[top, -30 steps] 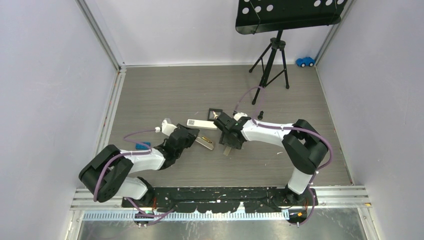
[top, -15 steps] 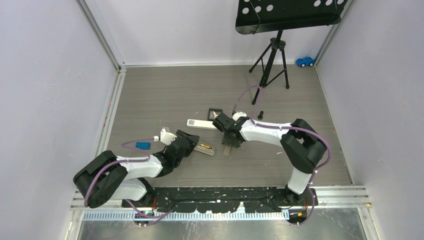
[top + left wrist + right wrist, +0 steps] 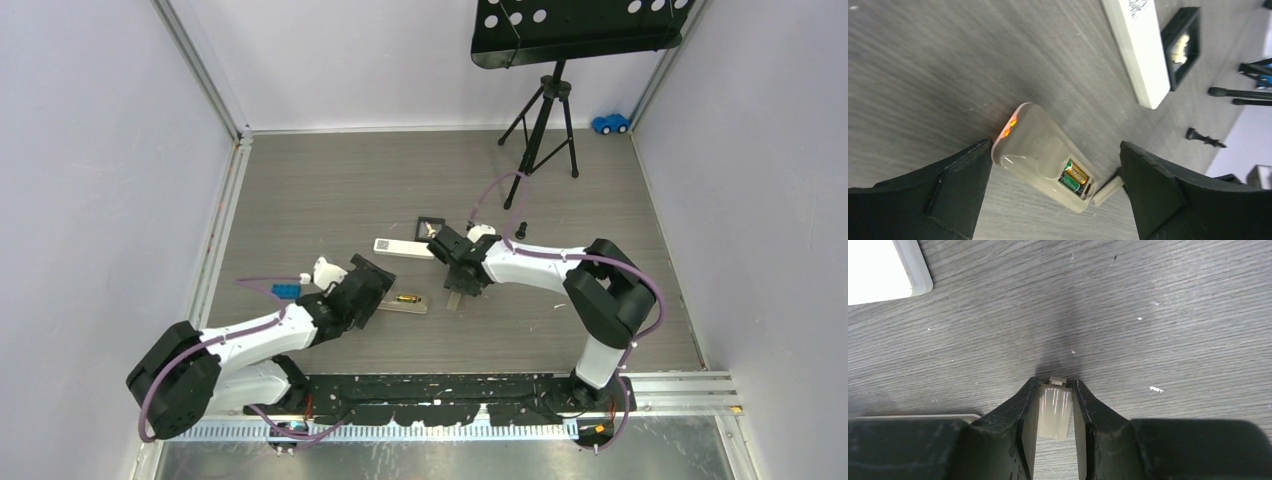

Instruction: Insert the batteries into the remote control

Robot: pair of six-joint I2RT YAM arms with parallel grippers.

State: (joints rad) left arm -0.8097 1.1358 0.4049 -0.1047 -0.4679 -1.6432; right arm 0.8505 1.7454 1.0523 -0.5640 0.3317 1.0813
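Note:
The remote control (image 3: pixel 404 302) lies back-up on the floor, its grey-beige back (image 3: pixel 1040 150) showing an open compartment. Two batteries (image 3: pixel 1075 175), one orange and one green-and-black, sit side by side in it. My left gripper (image 3: pixel 366 290) is open, and in the left wrist view its gripper (image 3: pixel 1055 200) straddles the remote without touching it. My right gripper (image 3: pixel 458 282) sits just right of the remote. It is shut on the small beige battery cover (image 3: pixel 1054 410), which rests against the floor between its fingertips (image 3: pixel 1054 385). The cover's end (image 3: pixel 1108 189) lies beside the compartment.
A longer white remote (image 3: pixel 403 247) lies just behind, with a small black square tray (image 3: pixel 431 227) next to it. A black peg (image 3: pixel 521 228) stands near the right arm. A blue block (image 3: pixel 284 291) lies by the left arm. A music stand's tripod (image 3: pixel 545 120) and a blue toy car (image 3: pixel 609 123) are at the back.
My left gripper has opened, let go of the remote and drawn back to the left. The remote now lies flatter on the floor. My right gripper has closed on the battery cover.

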